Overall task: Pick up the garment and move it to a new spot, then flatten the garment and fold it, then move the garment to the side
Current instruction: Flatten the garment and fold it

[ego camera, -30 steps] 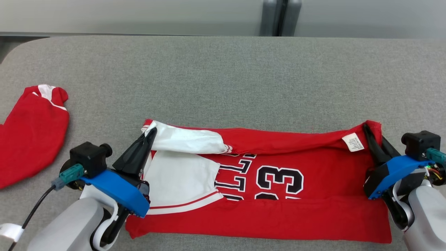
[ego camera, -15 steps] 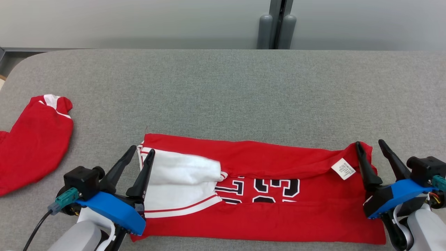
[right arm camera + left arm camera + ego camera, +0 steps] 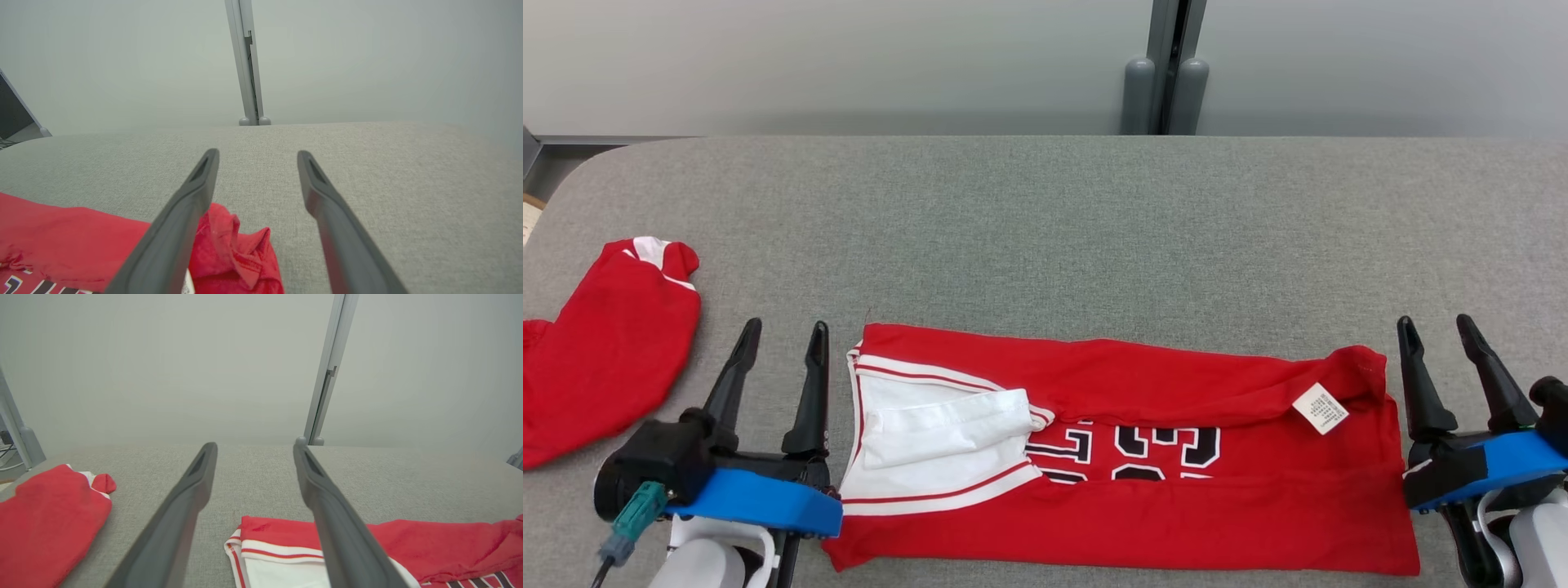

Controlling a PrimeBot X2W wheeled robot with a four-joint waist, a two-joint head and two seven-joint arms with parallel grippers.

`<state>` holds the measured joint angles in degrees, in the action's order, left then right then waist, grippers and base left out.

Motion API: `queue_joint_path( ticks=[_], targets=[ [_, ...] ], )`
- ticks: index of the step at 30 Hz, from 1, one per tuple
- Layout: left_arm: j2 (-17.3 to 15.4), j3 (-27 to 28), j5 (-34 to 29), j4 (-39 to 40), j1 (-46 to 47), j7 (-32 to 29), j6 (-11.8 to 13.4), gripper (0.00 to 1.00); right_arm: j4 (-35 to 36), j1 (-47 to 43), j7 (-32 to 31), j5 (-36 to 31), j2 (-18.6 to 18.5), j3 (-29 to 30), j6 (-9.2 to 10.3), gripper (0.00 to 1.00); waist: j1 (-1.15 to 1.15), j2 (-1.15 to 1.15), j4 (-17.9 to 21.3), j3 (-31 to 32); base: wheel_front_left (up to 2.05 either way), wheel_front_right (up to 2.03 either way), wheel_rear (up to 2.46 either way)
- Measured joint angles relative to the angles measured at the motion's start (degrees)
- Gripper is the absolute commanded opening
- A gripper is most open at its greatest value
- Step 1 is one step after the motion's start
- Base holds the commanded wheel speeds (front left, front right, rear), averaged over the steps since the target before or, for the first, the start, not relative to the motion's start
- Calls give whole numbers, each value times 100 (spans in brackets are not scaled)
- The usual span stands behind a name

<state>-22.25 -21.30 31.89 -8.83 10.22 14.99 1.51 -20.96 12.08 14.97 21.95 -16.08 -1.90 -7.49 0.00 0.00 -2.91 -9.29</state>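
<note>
lying folded on table point(image 3: 1045, 229): jersey point(image 3: 1176, 523)

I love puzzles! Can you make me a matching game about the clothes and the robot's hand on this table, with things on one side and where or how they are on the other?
Things
1. numbered red jersey
2. second red garment
3. white care tag
4. left gripper

Clues
A. open, just off the jersey's white-trimmed end
B. alone near the table's left edge
C. folded into a long strip
D. on the jersey near its right end

Pairs: 1-C, 2-B, 3-D, 4-A
</note>
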Motion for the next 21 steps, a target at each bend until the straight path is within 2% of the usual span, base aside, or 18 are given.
queue_joint_path(
  ticks=[5,10,21],
  targets=[
    [415,690,-746,258,-395,1,15,100,142,-77,3,-123,67,85,0,100,0,0,-32,44,0,0,0],
    [810,1276,-1270,330,-664,0,-75,100,78,-86,-157,-125,73,8,0,100,0,0,-96,72,0,0,0],
    [1460,2048,-1907,188,-882,1,-564,100,-207,-68,-714,-203,1,-192,0,100,0,0,-212,64,0,0,0]
  ],
)
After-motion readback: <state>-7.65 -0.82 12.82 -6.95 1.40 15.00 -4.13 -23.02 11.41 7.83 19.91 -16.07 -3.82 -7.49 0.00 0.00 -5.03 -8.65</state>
